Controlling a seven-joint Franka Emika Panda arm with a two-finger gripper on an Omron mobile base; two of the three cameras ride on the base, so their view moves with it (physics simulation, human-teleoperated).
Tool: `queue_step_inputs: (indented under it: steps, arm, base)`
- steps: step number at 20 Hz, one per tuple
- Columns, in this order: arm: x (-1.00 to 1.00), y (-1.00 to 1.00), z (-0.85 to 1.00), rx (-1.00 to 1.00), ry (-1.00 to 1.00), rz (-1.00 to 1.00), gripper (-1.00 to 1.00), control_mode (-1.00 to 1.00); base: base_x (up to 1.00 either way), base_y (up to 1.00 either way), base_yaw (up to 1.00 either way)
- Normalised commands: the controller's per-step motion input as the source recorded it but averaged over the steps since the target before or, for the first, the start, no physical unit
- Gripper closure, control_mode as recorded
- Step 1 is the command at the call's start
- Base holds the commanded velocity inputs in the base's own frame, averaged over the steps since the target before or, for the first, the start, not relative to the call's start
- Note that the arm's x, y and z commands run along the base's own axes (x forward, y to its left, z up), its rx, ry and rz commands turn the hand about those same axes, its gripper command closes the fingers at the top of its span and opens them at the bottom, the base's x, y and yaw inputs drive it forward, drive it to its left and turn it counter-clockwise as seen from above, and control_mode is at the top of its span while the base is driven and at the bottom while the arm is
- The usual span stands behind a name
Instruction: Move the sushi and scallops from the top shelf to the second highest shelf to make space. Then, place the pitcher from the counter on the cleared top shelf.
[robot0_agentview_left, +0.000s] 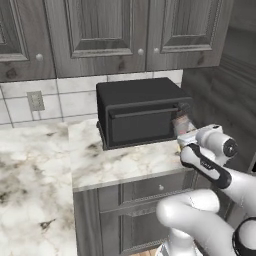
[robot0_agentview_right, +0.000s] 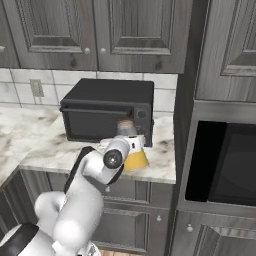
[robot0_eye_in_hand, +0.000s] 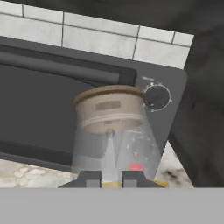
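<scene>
Left base view: the pitcher peeks out at right centre, upright, behind the white arm, beside the black toaster oven on the marble bench.

Right base view: its amber base sits at frame centre, long axis vertical, brown top up.

Hand view: the end effector sits at the pitcher's body; whether its fingers are clamped I cannot tell.

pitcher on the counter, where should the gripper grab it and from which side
Grip the pitcher around its middle just above the amber base, coming level from the front, the counter's open edge. It stands upright close before the toaster oven, so the back is blocked. The gripper already faces it; whether it is closed on it I can't tell.
</scene>
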Motion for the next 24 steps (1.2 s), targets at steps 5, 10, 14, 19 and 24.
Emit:
queue_step_inputs:
  steps: [5,10,14,19,24]
  arm:
    - [-0.69,0.15,0.94,-0.03,0.0,0.0,1.0,-1.0]
    - [-0.67,0.28,0.87,-0.07,0.0,0.0,1.0,-1.0]
    - [-0.61,0.27,0.99,-0.04,0.0,0.0,1.0,-1.0]
    - [-0.65,0.21,1.0,0.0,0.0,0.0,1.0,-1.0]
    - [-0.82,0.07,1.0,0.0,-0.03,0.01,1.0,-1.0]
  base:
    - [0.0,0.0,0.0]
    - [0.0,0.0,0.0]
    - [0.0,0.0,0.0]
    - [0.0,0.0,0.0]
    - [0.0,0.0,0.0]
